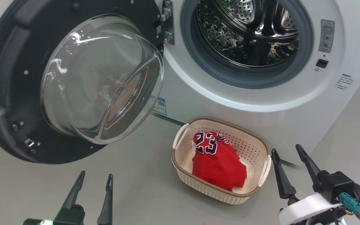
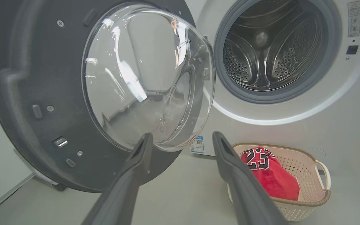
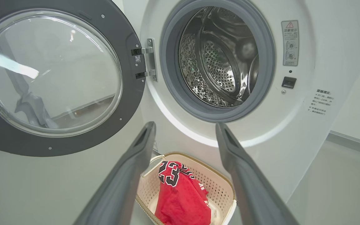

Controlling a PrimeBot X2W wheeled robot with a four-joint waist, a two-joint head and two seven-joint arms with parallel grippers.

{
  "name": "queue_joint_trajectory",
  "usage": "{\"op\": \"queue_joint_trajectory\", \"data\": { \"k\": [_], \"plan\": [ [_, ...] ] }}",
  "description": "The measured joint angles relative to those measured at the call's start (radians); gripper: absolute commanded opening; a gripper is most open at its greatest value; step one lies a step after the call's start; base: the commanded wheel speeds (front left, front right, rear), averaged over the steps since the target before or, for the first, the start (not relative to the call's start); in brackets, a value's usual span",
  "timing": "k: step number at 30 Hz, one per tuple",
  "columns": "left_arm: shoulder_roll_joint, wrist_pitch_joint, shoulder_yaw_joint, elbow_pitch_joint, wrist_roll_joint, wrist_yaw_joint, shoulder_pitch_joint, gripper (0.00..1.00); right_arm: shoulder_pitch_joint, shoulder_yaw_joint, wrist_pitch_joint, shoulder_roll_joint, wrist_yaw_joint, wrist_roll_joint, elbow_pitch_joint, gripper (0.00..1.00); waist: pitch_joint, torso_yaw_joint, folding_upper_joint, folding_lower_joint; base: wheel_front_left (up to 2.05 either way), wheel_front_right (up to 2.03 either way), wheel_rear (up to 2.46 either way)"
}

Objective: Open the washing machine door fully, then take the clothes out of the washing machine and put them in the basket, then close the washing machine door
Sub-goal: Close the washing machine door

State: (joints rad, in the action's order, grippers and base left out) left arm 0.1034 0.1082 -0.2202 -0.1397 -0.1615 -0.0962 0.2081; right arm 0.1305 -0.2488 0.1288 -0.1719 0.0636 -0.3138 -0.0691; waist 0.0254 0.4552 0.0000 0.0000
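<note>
Red number-23 jersey (image 1: 217,159) lies in cream perforated basket (image 1: 252,143) between released, empty left tool (image 1: 96,173) and right tool (image 1: 286,147); black-rimmed glass door (image 1: 8,93) ahead stands wide for unloading.

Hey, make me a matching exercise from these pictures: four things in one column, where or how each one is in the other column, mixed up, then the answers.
Column A
1. washing machine door
2. clothes
3. basket
4. left end effector

Column B
a. standing on the floor in front of the washing machine
b. swung wide open on its hinge
c. fingers apart, holding nothing
d. bundled inside the basket

Pairs: 1-b, 2-d, 3-a, 4-c
</note>
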Motion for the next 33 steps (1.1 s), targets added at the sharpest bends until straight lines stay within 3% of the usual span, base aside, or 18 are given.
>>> {"op": "queue_joint_trajectory", "data": {
  "k": [7,25,26,27,28,33],
  "plan": [
    [0.0,0.0,0.012,0.003,-0.006,0.0,0.0,1.0,-0.001,-0.023,-0.006,0.007,-0.001,0.0,0.002,1.0,-0.003,0.046,0.0,0.0,0.0,0.0,0.0],
    [0.001,0.008,0.036,0.003,-0.006,0.0,0.0,1.0,-0.003,-0.028,-0.006,0.018,-0.001,0.0,0.014,1.0,-0.004,0.036,0.0,0.0,0.0,0.0,0.0],
    [0.001,0.008,0.039,0.003,-0.006,0.0,0.0,0.65,-0.003,-0.028,-0.006,0.019,-0.001,0.0,0.017,1.0,-0.006,0.036,0.0,0.0,0.0,0.0,0.0],
    [0.001,0.008,0.043,0.003,-0.006,-0.003,0.0,0.2,-0.003,-0.029,-0.006,0.019,-0.001,0.0,0.019,1.0,-0.007,0.035,0.0,0.0,0.0,0.0,0.0],
    [0.001,0.009,0.046,0.002,-0.006,-0.005,0.0,0.0,-0.003,-0.029,-0.006,0.019,-0.001,0.0,0.019,1.0,-0.009,0.035,0.0,0.0,0.0,0.0,0.0],
    [0.001,0.008,0.052,0.002,-0.006,-0.005,0.0,0.0,-0.003,-0.029,-0.006,0.022,-0.001,0.0,0.022,1.0,-0.013,0.034,0.0,0.0,0.0,0.0,0.0]
  ]
}}
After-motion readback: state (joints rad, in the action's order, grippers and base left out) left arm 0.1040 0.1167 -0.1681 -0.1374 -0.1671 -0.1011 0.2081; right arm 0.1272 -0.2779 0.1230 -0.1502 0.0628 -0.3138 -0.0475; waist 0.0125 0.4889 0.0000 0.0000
